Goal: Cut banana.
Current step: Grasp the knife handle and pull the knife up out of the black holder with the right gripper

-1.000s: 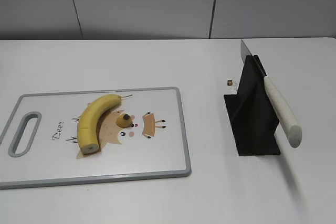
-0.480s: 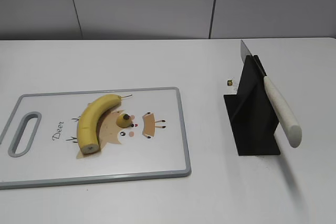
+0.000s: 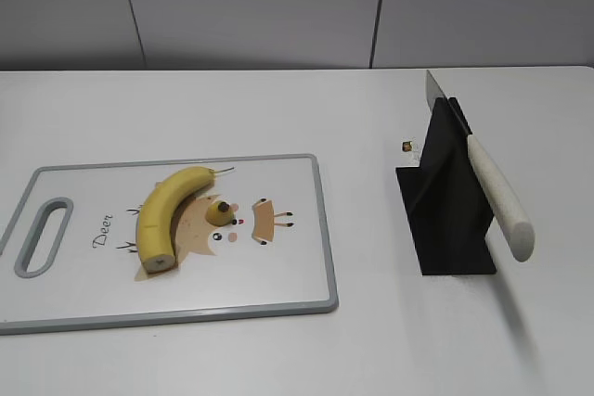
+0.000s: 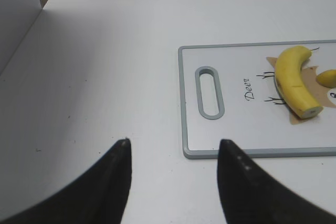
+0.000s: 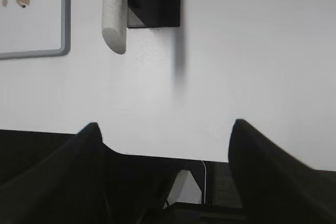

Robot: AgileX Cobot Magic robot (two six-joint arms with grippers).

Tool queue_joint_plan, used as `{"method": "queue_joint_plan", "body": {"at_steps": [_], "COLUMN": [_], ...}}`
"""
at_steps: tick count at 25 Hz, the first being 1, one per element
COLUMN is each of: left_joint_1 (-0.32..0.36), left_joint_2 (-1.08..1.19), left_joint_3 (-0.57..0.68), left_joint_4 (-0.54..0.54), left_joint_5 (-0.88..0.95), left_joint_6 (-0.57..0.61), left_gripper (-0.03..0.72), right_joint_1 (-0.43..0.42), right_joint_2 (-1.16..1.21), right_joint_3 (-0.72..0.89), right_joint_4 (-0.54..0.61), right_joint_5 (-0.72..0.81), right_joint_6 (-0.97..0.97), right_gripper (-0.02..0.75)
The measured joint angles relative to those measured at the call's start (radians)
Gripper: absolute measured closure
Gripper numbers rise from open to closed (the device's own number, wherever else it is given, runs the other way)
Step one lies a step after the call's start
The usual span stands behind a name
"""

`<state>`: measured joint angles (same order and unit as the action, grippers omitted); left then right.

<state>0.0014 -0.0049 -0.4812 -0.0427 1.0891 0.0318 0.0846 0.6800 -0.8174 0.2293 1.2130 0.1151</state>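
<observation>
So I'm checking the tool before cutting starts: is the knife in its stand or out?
In. The knife rests slanted in the black stand, handle sticking out toward the camera, untouched.

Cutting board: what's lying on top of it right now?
On the grey-rimmed white cutting board: the curved yellow banana and a tiny yellow stub. The banana partly covers the printed deer picture.

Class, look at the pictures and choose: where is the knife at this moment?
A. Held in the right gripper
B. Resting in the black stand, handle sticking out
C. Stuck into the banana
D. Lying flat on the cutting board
B: the knife sits slanted in the black stand, its pale handle jutting out, well right of the cutting board and the banana.
</observation>
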Motion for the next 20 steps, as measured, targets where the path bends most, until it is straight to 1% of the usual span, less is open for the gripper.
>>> {"method": "queue_joint_plan", "body": {"at_steps": [3, 7, 9, 12, 16, 18, 20], "left_joint_1": [0.0, 0.0, 0.0, 0.0, 0.0, 0.0, 0.0], "left_joint_2": [0.0, 0.0, 0.0, 0.0, 0.0, 0.0, 0.0], "left_joint_3": [0.0, 0.0, 0.0, 0.0, 0.0, 0.0, 0.0], "left_joint_4": [0.0, 0.0, 0.001, 0.001, 0.001, 0.002, 0.002], "left_joint_5": [0.0, 0.0, 0.0, 0.0, 0.0, 0.0, 0.0], "left_joint_6": [0.0, 0.0, 0.0, 0.0, 0.0, 0.0, 0.0], "left_gripper": [0.172, 0.174, 0.174, 0.174, 0.174, 0.174, 0.178], "right_joint_1": [0.094, 0.193, 0.213, 0.215, 0.215, 0.229, 0.261], "right_joint_2": [0.087, 0.204, 0.272, 0.381, 0.525, 0.582, 0.629], "right_joint_3": [-0.041, -0.114, -0.158, -0.22, -0.301, -0.331, -0.35], "right_joint_4": [-0.045, -0.089, -0.09, -0.089, -0.041, -0.034, -0.035], "right_joint_5": [0.0, 0.002, 0.002, 0.003, 0.002, 0.002, 0.001], "right_joint_6": [0.043, 0.069, 0.077, 0.087, 0.063, 0.056, 0.053], "right_gripper": [0.176, 0.176, 0.176, 0.183, 0.242, 0.262, 0.271]}}
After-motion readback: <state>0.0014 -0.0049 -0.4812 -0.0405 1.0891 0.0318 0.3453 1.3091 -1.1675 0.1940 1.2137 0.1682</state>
